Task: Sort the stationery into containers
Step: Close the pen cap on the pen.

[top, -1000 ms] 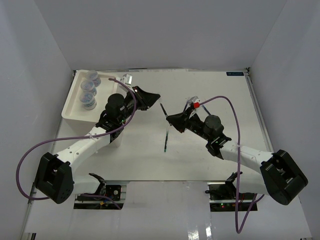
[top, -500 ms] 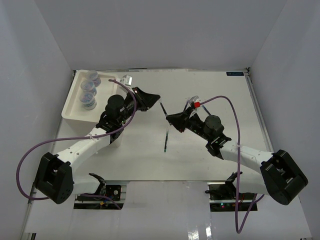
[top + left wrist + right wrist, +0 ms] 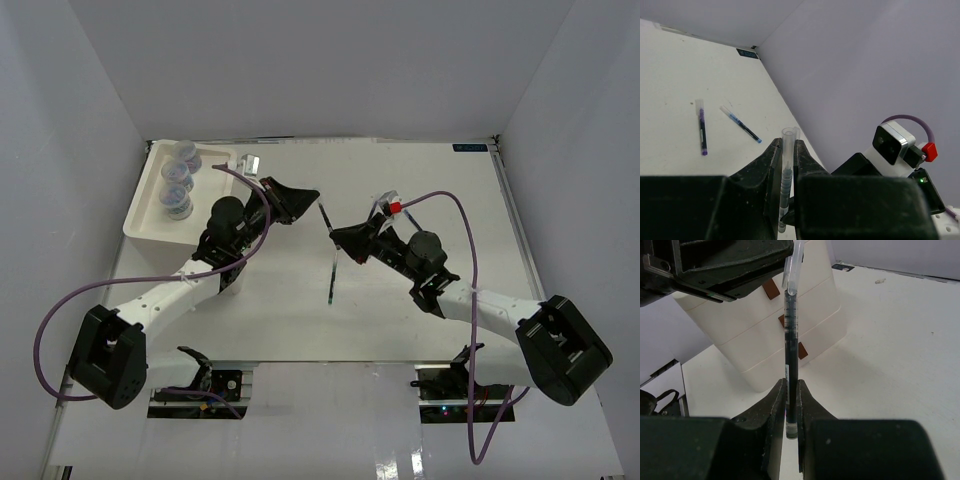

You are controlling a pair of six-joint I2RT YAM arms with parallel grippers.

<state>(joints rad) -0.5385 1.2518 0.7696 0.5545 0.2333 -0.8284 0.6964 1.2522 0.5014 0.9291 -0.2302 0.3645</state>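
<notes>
- Box point(image 3: 143, 210): white, at 10 o'clock on the worktop point(image 3: 420, 180), with a shallow tray point(image 3: 215, 160) on top.
- Tray contents: three clear lidded jars point(image 3: 178, 180) with bluish fill, in a row along its left side, running 12 to 6 o'clock and touching or nearly so.
- Drawers point(image 3: 765, 340): stacked under the tray, with brown knobs point(image 3: 802, 350) on their fronts. The fronts look flush and the contents are hidden.
- Held pen point(image 3: 791, 325): dark body with a clear end, lifted off the worktop and spanning the gap between the two tools. From above it runs from 11 to 5 o'clock at mid-worktop, at 3 o'clock of the box.
- Loose pen point(image 3: 331, 275): flat on the worktop at 6 o'clock of the right tool, lying 12 to 6 o'clock.
- Two pens point(image 3: 701, 131): flat on the worktop in the left wrist view, one purplish and one blue, near each other but apart.
- Left arm point(image 3: 170, 290): reaches from 7 o'clock toward 1 o'clock, passing the box's right side.
- Left tool point(image 3: 312, 193): fingers pressed together on the held pen near its clear end, which sticks out past the fingertips.
- Right arm point(image 3: 480, 305): reaches from 5 o'clock toward 10 o'clock.
- Right tool point(image 3: 335, 235): fingers clamped on the opposite end of the held pen, facing the left tool and the drawers.
</notes>
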